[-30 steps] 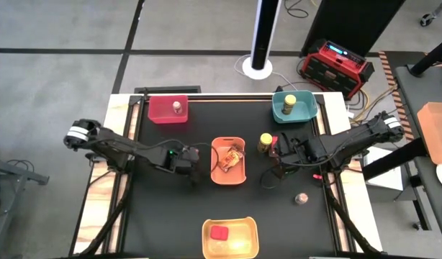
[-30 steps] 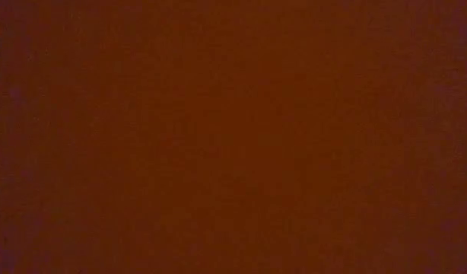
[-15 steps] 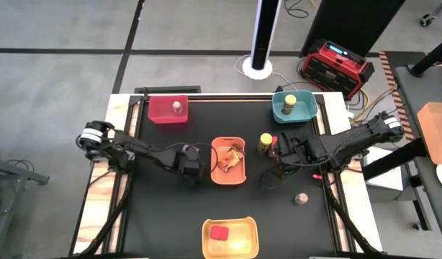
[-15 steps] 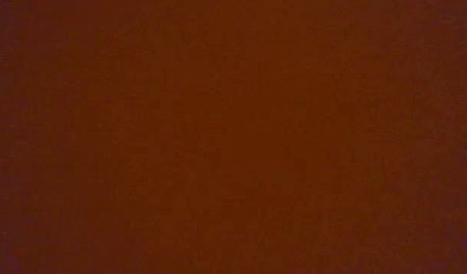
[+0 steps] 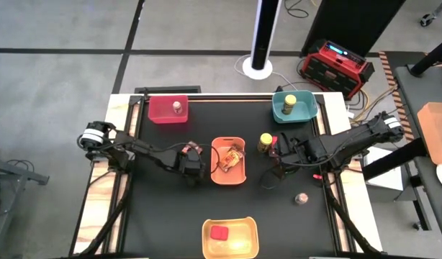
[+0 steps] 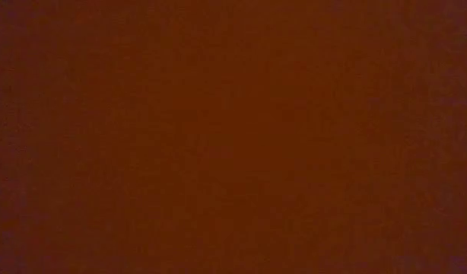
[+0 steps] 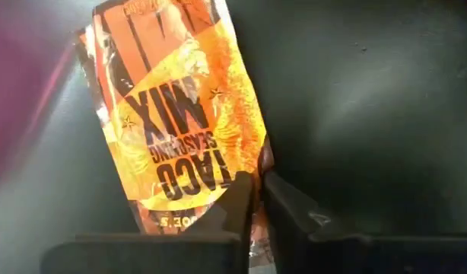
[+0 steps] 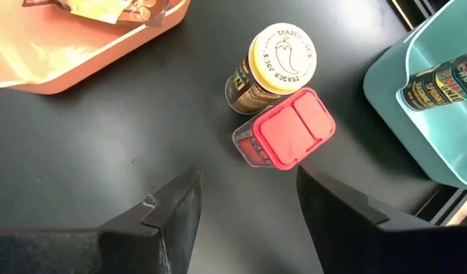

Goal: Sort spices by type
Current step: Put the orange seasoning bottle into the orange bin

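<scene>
In the left wrist view an orange printed packet (image 7: 180, 114) reading taco seasoning mix has my left gripper (image 7: 258, 199) shut on it; from above, the packet (image 5: 191, 150) and gripper (image 5: 191, 162) show just left of the orange bin (image 5: 215, 173). My right gripper (image 8: 249, 221) stands open over the table, short of a yellow-lidded jar (image 8: 277, 57) and a red-lidded cube box (image 8: 294, 129) that stand side by side. A tiny silver-lidded jar (image 5: 301, 198) stands alone on the table. The low view is dark. My left gripper pinches the packet's edge near its lower corner (image 7: 252, 164) between its two shut fingers. The rest of the packet stretches away ahead of the fingers, its printed face showing. Whether it rests on the table, I cannot tell.
The orange bin holds another packet (image 5: 232, 156). The red bin (image 5: 158, 114) holds a small jar, the teal bin (image 5: 304, 114) a yellow-lidded jar, the yellow bin (image 5: 242, 241) at the near edge a red cube. Both arms reach in from the table's sides.
My left arm has swung, and its gripper has edged toward the orange bin, still shut on the packet, whose orange face now shows from above. My right arm has kept still.
</scene>
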Controlling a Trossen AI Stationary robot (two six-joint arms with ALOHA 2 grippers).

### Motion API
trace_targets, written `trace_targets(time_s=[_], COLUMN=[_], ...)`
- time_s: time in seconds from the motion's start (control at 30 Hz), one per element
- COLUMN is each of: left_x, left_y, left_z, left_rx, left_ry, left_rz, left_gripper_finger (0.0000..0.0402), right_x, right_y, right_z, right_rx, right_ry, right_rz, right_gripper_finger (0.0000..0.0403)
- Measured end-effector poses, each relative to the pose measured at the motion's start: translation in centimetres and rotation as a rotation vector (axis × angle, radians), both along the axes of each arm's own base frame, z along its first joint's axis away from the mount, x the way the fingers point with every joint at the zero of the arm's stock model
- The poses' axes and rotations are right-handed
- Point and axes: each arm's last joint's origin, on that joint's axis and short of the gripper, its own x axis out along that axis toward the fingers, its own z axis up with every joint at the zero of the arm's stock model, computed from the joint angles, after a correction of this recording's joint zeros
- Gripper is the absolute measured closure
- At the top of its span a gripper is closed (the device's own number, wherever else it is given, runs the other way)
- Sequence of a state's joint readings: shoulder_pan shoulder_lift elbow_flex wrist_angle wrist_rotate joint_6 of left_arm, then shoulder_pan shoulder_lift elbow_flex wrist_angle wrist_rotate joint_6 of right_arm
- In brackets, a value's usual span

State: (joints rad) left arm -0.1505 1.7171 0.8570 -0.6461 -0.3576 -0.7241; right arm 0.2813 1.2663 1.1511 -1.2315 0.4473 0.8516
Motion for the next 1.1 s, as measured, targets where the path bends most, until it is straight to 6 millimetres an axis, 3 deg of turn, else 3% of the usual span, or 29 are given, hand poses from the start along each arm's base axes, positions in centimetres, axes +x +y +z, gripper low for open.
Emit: trace_targets(time_s=[0.2,0.43,0.63,0.83,1.0,1.1], left_x=[-0.3,-1.6,-3.1,-4.5,-4.6,-4.3], left_y=[-0.2,-0.6,-2.0,-2.9,-4.5,-6.0], left_z=[1.3,5.3,8.8,12.9,16.0,17.2], left_rx=[-0.007,0.012,0.091,0.211,0.307,0.401], left_ry=[0.001,0.009,-0.008,-0.068,-0.138,-0.121], left_rz=[-0.058,-0.207,-0.563,-0.745,-0.952,-1.163], left_gripper_finger=[0.0397,0.0401,0.0401,0.0402,0.0401,0.0401], right_x=[0.0,0.2,1.5,3.7,5.1,5.9], right_y=[0.0,-0.1,0.2,0.8,1.3,1.2], right_z=[0.0,0.1,-0.3,-0.6,0.1,0.7], right_rx=[0.0,-0.055,-0.118,-0.18,-0.191,-0.104], right_ry=[-0.003,-0.027,-0.098,-0.269,-0.448,-0.547], right_rz=[0.0,0.013,0.158,0.362,0.41,0.455], right_gripper_finger=[0.0197,0.0197,0.0197,0.0197,0.0197,0.0197])
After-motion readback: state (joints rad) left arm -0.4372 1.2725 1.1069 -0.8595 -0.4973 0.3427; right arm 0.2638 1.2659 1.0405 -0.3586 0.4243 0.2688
